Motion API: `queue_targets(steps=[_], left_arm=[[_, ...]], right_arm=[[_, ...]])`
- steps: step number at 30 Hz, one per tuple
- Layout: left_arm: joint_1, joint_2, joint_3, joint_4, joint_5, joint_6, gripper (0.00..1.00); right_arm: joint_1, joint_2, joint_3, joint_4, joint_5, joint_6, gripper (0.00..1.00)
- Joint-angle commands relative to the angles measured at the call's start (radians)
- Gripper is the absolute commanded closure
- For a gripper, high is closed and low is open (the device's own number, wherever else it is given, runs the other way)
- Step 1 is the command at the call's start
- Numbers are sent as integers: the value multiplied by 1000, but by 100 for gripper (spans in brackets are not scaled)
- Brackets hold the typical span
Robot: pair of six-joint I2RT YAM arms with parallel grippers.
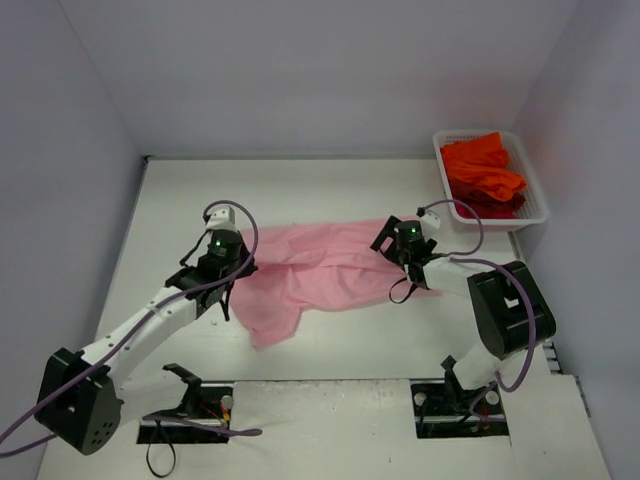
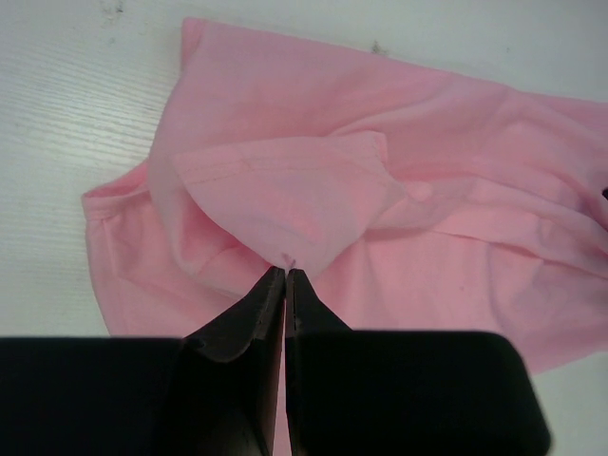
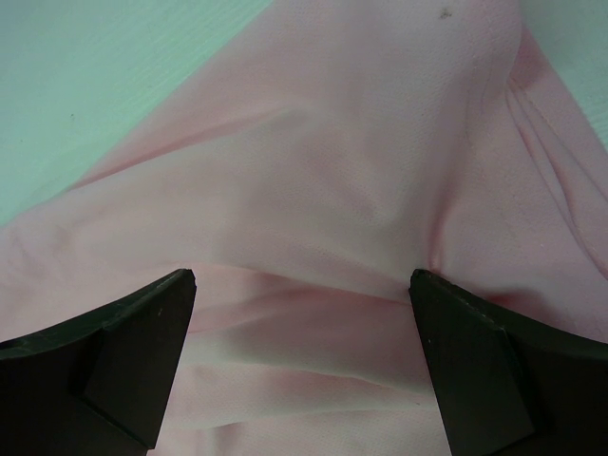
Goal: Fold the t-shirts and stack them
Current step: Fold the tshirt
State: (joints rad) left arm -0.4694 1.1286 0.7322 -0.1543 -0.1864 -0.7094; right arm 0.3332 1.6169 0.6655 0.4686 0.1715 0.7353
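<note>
pink t-shirt (image 1: 310, 270): stretched left to right
left hand (image 2: 286, 274): clamped on its edge
right hand (image 3: 302, 275): wide apart

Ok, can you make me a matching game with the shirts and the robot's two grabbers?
Things:
1. pink t-shirt
2. orange-red t-shirts
3. left gripper
4. right gripper

States:
A. open wide
B. piled in the white basket
C. pinched shut on pink cloth
D. lying rumpled on the table

Pairs: 1-D, 2-B, 3-C, 4-A.
</note>
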Motion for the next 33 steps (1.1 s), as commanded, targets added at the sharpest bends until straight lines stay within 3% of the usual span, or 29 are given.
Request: queue_targets(steps=[1,12,29,31,33], left_arm=[[-43,-56,-5,-27,-21,2,100],[-138,-27,-47,-17,-44,-13,100],[-146,-52,-97,-13,-50,-4,100],[-146,-53,-99,-8,-51,-5,86],[-146,-58,-100,-4,-53,-2,59]], right_arm=[[-10,-17,-32,-73,-13,12,6],[-10,-38,-43,-79,-12,12,6],[-10,-28,-37,-82,-12,9,7],[-10,-28,-37,-82,-12,9,6],[-10,-28,-35,-84,-13,10,6]])
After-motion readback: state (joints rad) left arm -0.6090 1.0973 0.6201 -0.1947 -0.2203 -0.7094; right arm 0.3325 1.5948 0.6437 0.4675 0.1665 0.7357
